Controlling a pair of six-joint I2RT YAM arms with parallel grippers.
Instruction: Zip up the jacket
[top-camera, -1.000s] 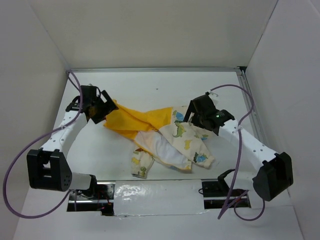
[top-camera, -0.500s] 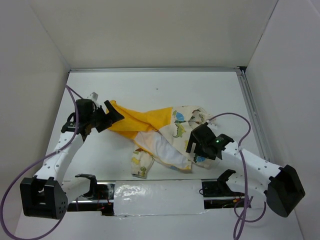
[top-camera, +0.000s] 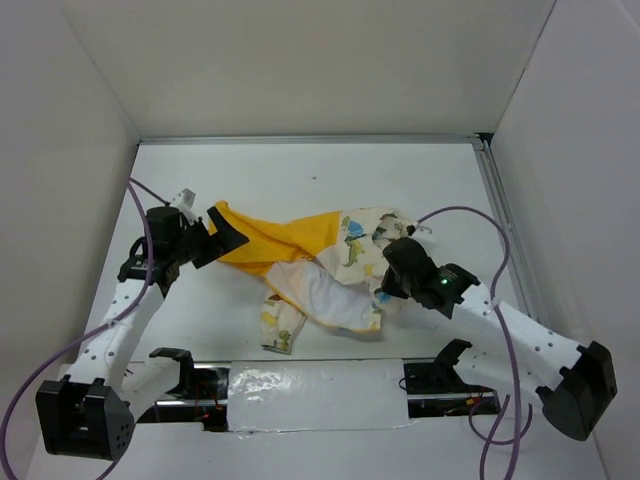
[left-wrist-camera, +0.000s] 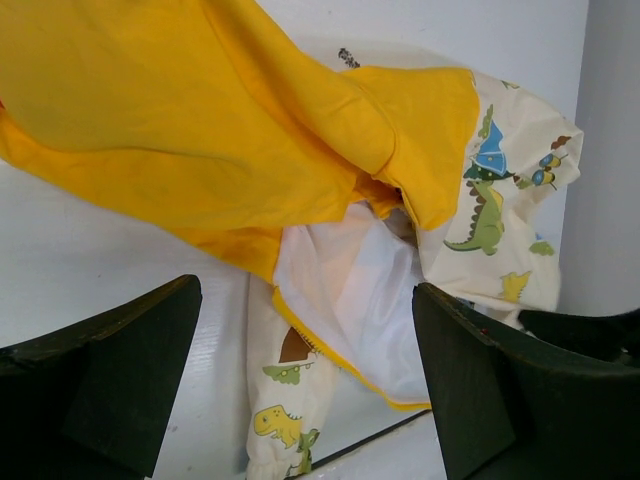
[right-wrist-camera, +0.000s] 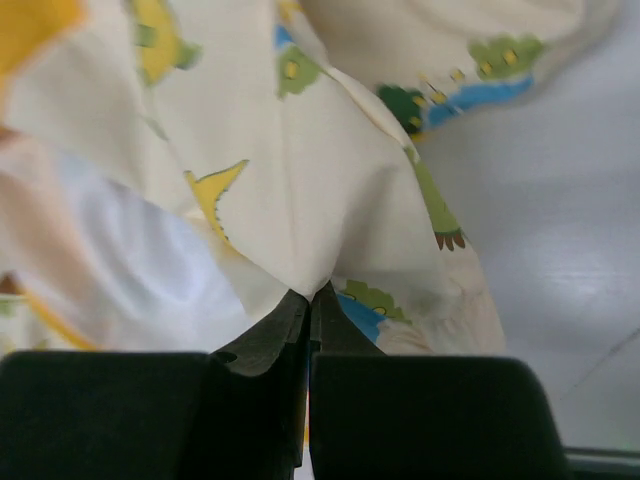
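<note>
The jacket (top-camera: 312, 268) lies crumpled mid-table, its yellow hood part (top-camera: 268, 240) to the left, its white lining (top-camera: 330, 300) face up and its cream dinosaur-print cloth (top-camera: 362, 240) to the right. My left gripper (top-camera: 222, 230) hovers open at the yellow end, touching nothing. In the left wrist view its fingers (left-wrist-camera: 105, 375) frame the jacket (left-wrist-camera: 220, 130) from a distance, and zipper teeth (left-wrist-camera: 305, 340) show along a yellow-trimmed edge. My right gripper (top-camera: 384, 290) sits at the jacket's right side. Its wrist view shows the gripper (right-wrist-camera: 310, 296) shut on a pinched fold of cream cloth (right-wrist-camera: 330, 190).
A metal rail (top-camera: 503, 225) runs along the table's right side. A silvery taped strip (top-camera: 315, 392) lines the near edge between the arm bases. White walls close in the left, back and right. Purple cables (top-camera: 470, 215) loop from both arms.
My right gripper moved towards the near edge, onto the jacket's right side, and shut on the cream cloth. The left arm drew back slightly and stayed open.
</note>
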